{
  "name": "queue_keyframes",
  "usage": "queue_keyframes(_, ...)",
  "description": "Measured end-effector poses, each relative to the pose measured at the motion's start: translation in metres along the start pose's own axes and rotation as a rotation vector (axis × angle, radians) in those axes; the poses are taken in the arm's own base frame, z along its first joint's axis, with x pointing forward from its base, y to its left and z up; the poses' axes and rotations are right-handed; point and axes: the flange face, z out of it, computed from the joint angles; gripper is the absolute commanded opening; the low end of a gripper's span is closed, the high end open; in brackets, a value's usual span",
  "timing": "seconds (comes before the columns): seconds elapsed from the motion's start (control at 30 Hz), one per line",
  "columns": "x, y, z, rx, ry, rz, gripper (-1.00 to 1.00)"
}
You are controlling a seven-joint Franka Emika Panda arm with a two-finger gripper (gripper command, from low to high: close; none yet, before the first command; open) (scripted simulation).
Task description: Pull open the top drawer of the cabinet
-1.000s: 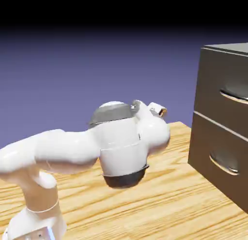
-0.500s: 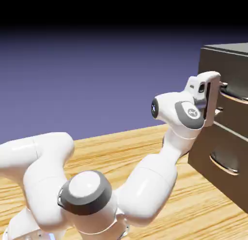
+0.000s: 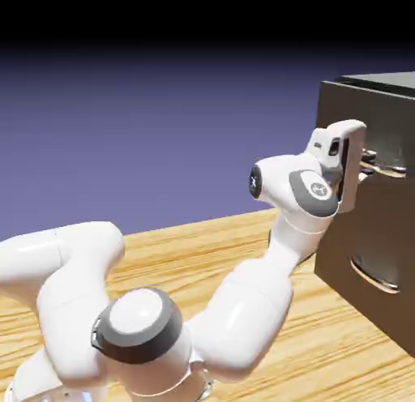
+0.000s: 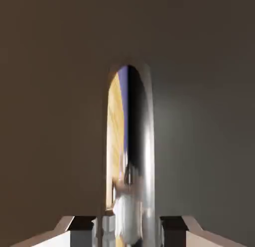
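Observation:
The cabinet (image 3: 378, 305) stands at the exterior view's right. Its top drawer (image 3: 344, 121) juts out a little past the lower front. My gripper (image 3: 368, 163) reaches in at that drawer's curved silver handle (image 3: 391, 170). In the hand view the handle (image 4: 143, 141) runs as a shiny upright bar from mid-picture down between my two fingertips (image 4: 82, 225), which sit close on either side of it. The gripper (image 4: 128, 226) is shut on the handle. Dark drawer front (image 4: 50, 91) fills everything else in the hand view.
The lower drawer's handle (image 3: 374, 277) sits below my hand, its front flush with the cabinet. My arm's elbow and forearm (image 3: 243, 311) rise over the wooden table (image 3: 340, 352) from the lower left.
A second ago the arm was folded low; it then swung up to the top handle. Since half a second ago the hand and the top drawer front have shifted left, out of the cabinet.

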Motion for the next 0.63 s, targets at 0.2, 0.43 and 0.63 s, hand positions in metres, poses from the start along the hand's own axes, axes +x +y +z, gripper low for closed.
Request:
queue_keyframes(0.2, 0.0, 0.0, -0.069, 0.0, 0.0, 0.0, -1.0)
queue_keyframes(0.43, 0.0, 0.0, -0.145, 0.0, 0.0, 0.0, 1.0)
queue_keyframes(0.63, 0.0, 0.0, -0.186, -0.002, 0.002, -0.001, 1.0)
